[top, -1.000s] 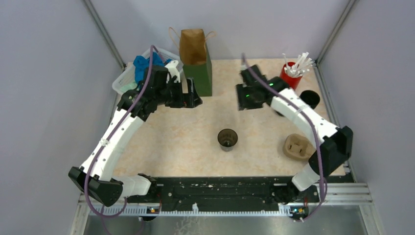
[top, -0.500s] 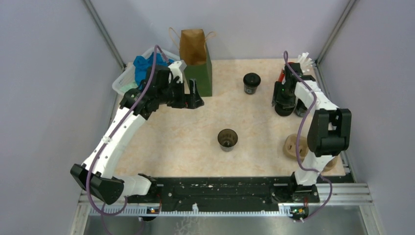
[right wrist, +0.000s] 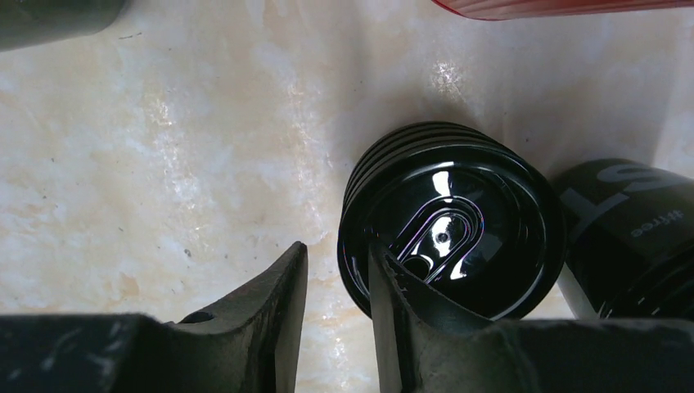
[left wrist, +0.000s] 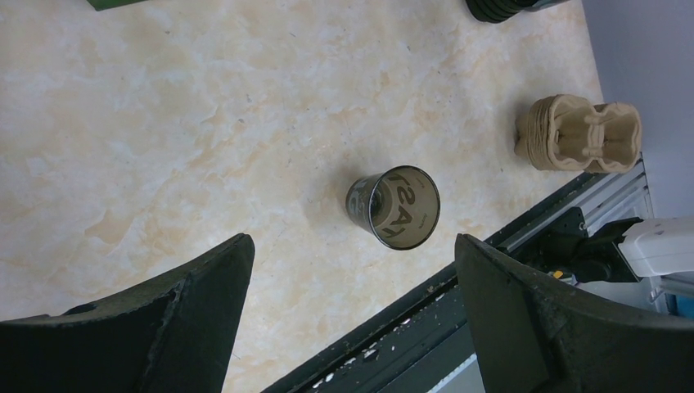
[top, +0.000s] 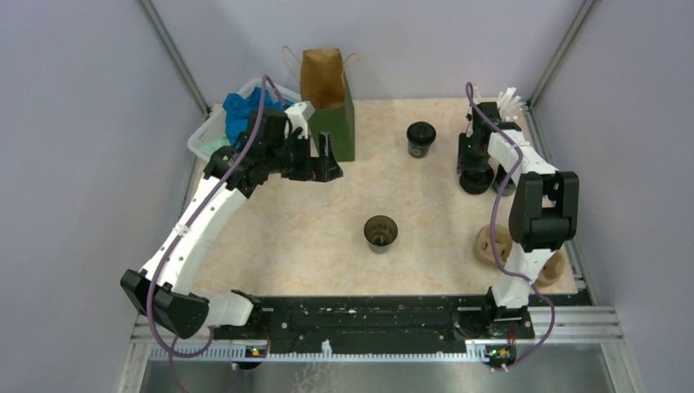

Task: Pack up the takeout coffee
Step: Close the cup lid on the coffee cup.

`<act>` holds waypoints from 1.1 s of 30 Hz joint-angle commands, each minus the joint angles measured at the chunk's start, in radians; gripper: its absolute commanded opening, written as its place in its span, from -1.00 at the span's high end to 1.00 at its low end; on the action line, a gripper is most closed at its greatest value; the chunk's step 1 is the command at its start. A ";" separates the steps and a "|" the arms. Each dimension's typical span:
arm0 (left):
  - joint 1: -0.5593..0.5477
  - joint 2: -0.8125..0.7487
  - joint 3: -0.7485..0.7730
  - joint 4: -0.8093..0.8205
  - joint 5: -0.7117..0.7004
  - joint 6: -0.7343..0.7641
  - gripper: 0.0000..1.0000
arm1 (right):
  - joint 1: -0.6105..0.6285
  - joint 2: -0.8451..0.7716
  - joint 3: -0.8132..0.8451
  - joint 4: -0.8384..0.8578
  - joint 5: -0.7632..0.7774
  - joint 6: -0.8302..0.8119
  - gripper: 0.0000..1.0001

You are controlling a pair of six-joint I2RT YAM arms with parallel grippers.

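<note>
One takeout coffee cup (top: 421,137) with its black lid on stands at the back middle. A second black cup (top: 380,232) stands open and lidless in the middle; it also shows in the left wrist view (left wrist: 393,206). A third black cup (right wrist: 630,237) stands beside a stack of black lids (right wrist: 450,229) at the back right. My right gripper (right wrist: 337,270) points down at that stack, jaws narrowly apart, straddling the top lid's left rim. My left gripper (left wrist: 352,241) is wide open and empty beside the brown paper bag (top: 323,78).
The red cup of white sticks (top: 501,105) stands behind my right wrist. The tan pulp carriers (top: 493,244) lie at the right front, also in the left wrist view (left wrist: 577,133). A white bin of blue cloth (top: 237,115) sits at the back left.
My right arm swung from the back middle to the back right, leaving the lidded cup standing there, and now sits over the lid stack. My left arm barely moved.
</note>
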 commanded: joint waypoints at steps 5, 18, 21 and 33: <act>0.005 0.007 0.026 0.029 0.010 0.012 -0.96 | -0.011 0.021 0.059 0.027 0.011 -0.020 0.51; 0.006 0.018 0.032 0.032 0.015 0.015 -0.96 | -0.017 0.006 0.080 0.011 0.021 -0.021 0.75; 0.008 0.020 0.036 0.034 0.017 0.015 -0.96 | -0.017 -0.012 0.082 0.005 0.033 -0.024 0.78; 0.008 0.022 0.037 0.034 0.043 -0.012 -0.96 | -0.009 -0.125 0.112 -0.070 0.009 0.000 0.83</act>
